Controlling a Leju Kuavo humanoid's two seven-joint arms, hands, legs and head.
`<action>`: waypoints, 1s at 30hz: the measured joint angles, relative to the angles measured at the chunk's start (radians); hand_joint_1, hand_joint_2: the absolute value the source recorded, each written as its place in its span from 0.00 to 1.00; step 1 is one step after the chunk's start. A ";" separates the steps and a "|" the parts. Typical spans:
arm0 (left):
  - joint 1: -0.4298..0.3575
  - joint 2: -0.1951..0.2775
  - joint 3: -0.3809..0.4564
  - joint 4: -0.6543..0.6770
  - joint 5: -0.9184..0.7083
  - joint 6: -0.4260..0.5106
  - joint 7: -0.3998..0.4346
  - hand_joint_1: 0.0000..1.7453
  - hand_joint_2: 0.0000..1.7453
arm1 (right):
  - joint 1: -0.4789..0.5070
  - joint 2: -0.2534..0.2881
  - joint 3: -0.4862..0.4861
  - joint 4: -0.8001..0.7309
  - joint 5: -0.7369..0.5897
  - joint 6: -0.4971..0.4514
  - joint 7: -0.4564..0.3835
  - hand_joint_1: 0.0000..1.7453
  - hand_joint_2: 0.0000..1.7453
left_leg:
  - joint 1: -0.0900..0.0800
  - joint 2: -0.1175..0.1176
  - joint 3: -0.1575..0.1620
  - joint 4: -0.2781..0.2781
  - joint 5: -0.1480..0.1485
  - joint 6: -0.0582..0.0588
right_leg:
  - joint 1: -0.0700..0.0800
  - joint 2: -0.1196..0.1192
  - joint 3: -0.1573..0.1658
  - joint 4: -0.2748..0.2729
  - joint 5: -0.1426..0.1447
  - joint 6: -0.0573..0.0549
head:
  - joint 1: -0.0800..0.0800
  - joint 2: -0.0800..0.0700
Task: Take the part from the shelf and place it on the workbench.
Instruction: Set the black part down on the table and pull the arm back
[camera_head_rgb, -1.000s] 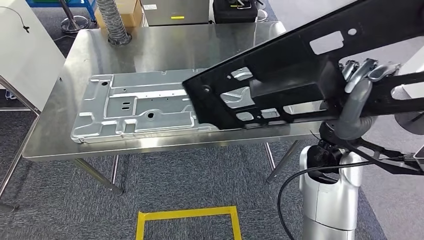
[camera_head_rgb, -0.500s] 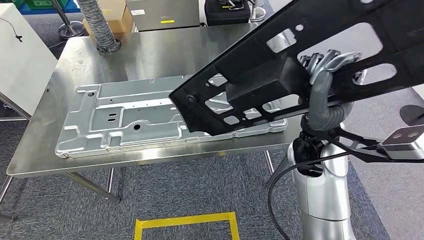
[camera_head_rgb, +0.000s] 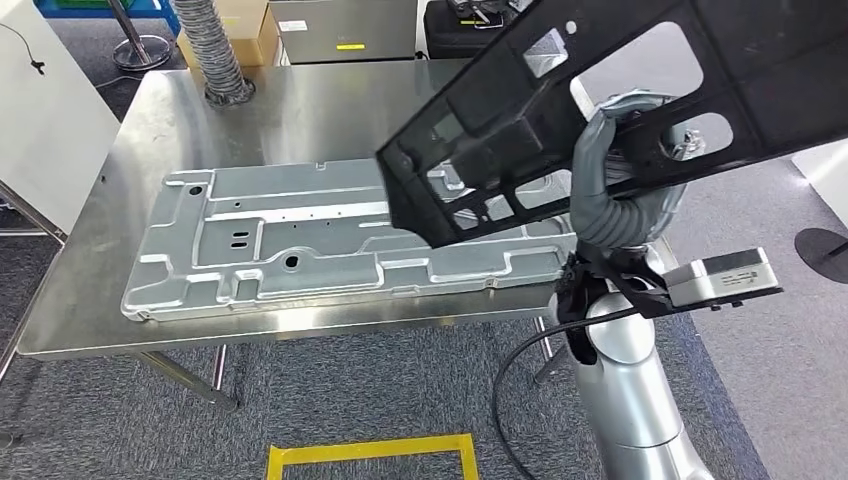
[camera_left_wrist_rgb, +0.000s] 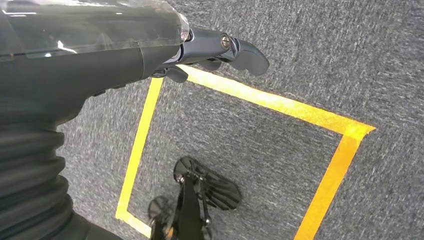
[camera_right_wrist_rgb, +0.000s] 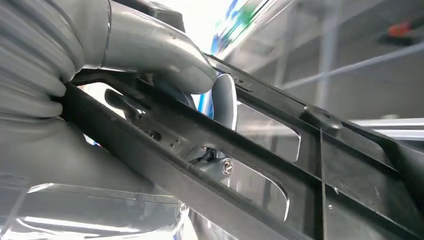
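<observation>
- The step in hand, as I judge it, is the carrying: the black part is off the shelf and in the air over the workbench, not yet laid down.
- The right hand grips the part through one of its openings. In the right wrist view the thumb presses on a black bar of the frame and the fingers are closed around it.
- The left hand hangs over the carpet with the yellow tape square. It holds nothing; how far its fingers are curled I cannot tell.
- The part is tilted. Its long axis runs from a low end above the near right part of the tabletop up toward the far right, beyond the right edge.
- The low end points at the grey metal plate, which lies along the near edge.
- The next move, I think, calls for lowering and levelling the part, with care that its low corner does not strike the plate first.
</observation>
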 joint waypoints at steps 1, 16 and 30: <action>0.002 0.000 0.000 0.000 0.000 -0.001 -0.002 0.00 1.00 | 0.003 -0.015 -0.016 0.005 0.039 -0.020 0.011 1.00 1.00 | 0.000 0.000 0.001 0.001 -0.001 0.001 | -0.001 0.000 -0.022 0.031 0.001 0.001 | 0.000 0.000; 0.007 0.003 0.000 0.000 -0.022 -0.030 -0.012 0.00 1.00 | -0.032 -0.122 -0.170 0.141 0.640 -0.171 0.207 1.00 1.00 | -0.003 0.001 -0.119 0.292 -0.147 -0.043 | 0.001 -0.010 0.112 -0.279 0.158 -0.047 | -0.005 0.000; 0.002 0.004 -0.013 0.000 -0.038 -0.052 -0.021 0.00 1.00 | -0.254 -0.172 -0.117 0.424 1.138 -0.084 0.373 1.00 1.00 | -0.002 0.006 0.007 -0.004 0.001 0.002 | -0.005 -0.004 -0.001 -0.034 0.034 0.010 | 0.004 0.000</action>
